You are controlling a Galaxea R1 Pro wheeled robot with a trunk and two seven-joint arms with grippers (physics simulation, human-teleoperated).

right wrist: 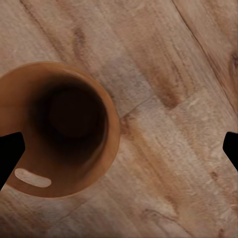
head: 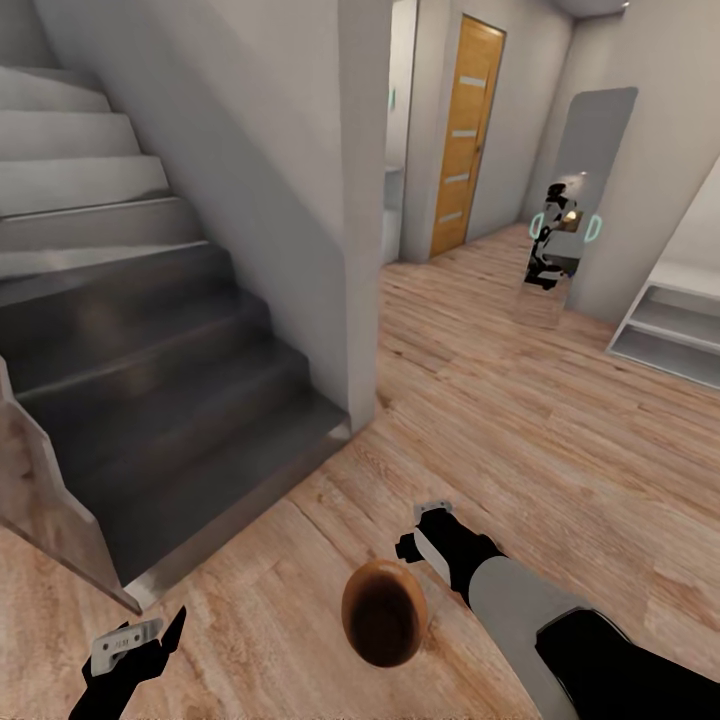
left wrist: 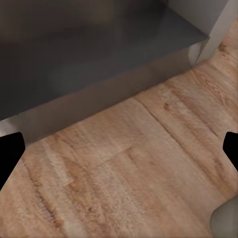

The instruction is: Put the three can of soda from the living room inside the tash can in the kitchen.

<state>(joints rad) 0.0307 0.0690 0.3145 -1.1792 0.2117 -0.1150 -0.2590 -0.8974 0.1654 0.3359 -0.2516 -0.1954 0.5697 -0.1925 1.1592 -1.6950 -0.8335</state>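
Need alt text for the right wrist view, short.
Looking down into an empty copper-brown tash can with a dark inside, over a light wood plank floor. Black tips of the right claw sit at both edges, spread wide.

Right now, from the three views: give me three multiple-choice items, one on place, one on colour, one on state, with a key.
1. Where is the tash can?
A. On a stair step
B. Beside the right tool, wood floor below
C. On the white shelf

2. What colour is the door down the hall?
A. Blue
B. Black
C. Orange wood

3. What is in the tash can?
A. Nothing
B. An orange can
C. A lid covers it

Key:
1 B: in the head view the tash can sits next to the right tool, with the plank floor under it.
2 C: the door is orange wood with pale strips.
3 A: the right wrist view looks straight into its open mouth and shows just the dark brown inside.
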